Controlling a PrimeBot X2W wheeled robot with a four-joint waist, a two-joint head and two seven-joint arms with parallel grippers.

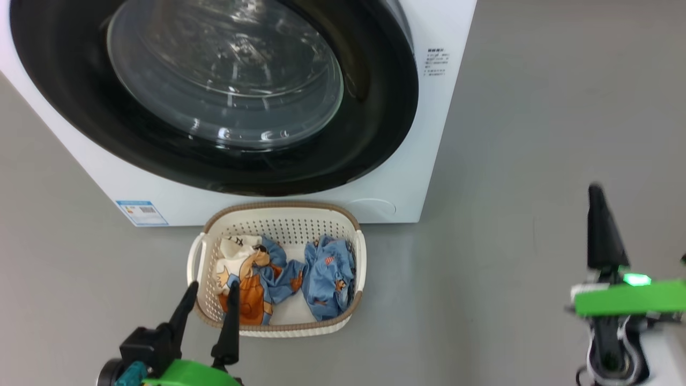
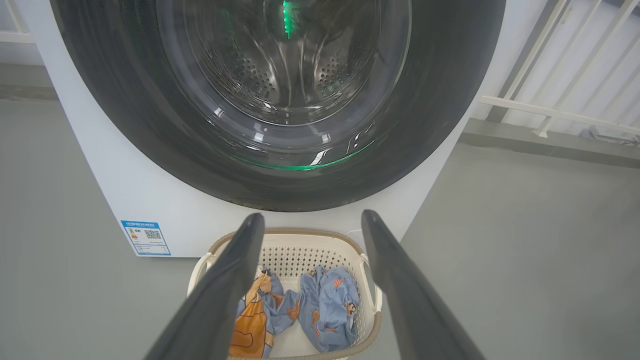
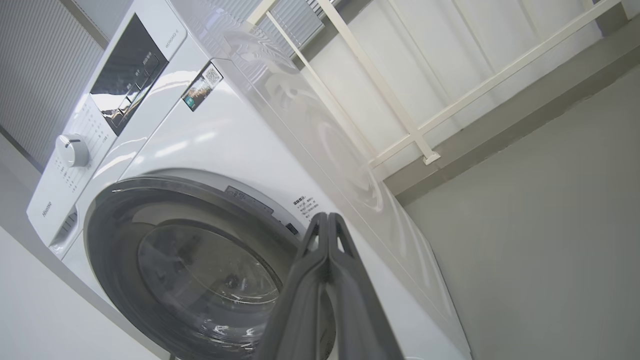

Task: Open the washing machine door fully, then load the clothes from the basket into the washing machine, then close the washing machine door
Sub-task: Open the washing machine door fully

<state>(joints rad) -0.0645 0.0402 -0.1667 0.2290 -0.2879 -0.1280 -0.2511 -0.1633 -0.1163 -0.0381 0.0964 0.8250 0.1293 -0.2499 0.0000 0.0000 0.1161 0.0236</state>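
The washing machine door point(image 1: 214, 96) is shut, so the clothes point(image 1: 289, 279) are being left in the basket point(image 1: 278, 206) just in front. The right gripper point(image 1: 595, 188) is being held pinched closed and empty, probably to hook the door, while the left gripper point(image 1: 213, 289) is being held spread wide by the basket.

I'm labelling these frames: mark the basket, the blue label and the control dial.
basket point(image 1: 289, 225), head view, bare perforated far wall.
blue label point(image 2: 146, 238), left wrist view, its middle.
control dial point(image 3: 72, 150), right wrist view, the knob's face.
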